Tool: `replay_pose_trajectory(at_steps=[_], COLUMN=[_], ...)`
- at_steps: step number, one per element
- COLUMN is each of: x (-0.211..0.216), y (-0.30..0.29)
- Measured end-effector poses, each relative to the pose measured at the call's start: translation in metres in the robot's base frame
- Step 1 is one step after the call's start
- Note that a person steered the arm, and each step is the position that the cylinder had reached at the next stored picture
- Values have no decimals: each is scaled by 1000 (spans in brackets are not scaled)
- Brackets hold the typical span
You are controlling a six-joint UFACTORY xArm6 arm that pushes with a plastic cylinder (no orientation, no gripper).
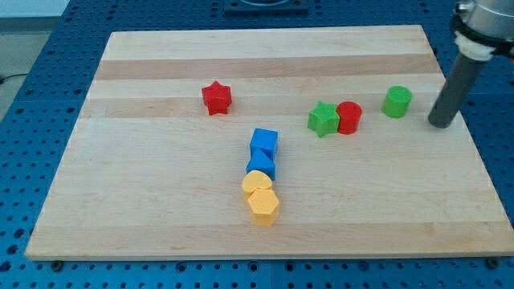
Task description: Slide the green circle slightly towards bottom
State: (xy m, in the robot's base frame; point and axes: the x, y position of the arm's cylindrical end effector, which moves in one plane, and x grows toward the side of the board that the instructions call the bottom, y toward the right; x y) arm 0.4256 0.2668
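Yellow blocks (261, 197) nearest camera, two touching, exact shapes hard to make out; a blue cube and a blue triangle in line just above. Red star (216, 97) alone toward counter's (144, 217) upper left. Green star (323, 119) touches red cylinder (348, 117). Green circle (397, 102) near view's right. No gripper on arm, so nothing held; my tip (440, 124) beside circle on right, slightly lower, apart. Judgement: tip must get above circle to push down. Rod's upper end cut off.

You get bright, even overhead light. Shadows stay soft and short under each block. Focus is slightly soft throughout.
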Motion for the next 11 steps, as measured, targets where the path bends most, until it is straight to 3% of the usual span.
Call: replay_pose_trajectory(at_steps=[1,4,5,8,9,10,11], x=[-17,-50,-51,3,48,66,43], y=[10,-102,-102,-84,-89,-130,-151])
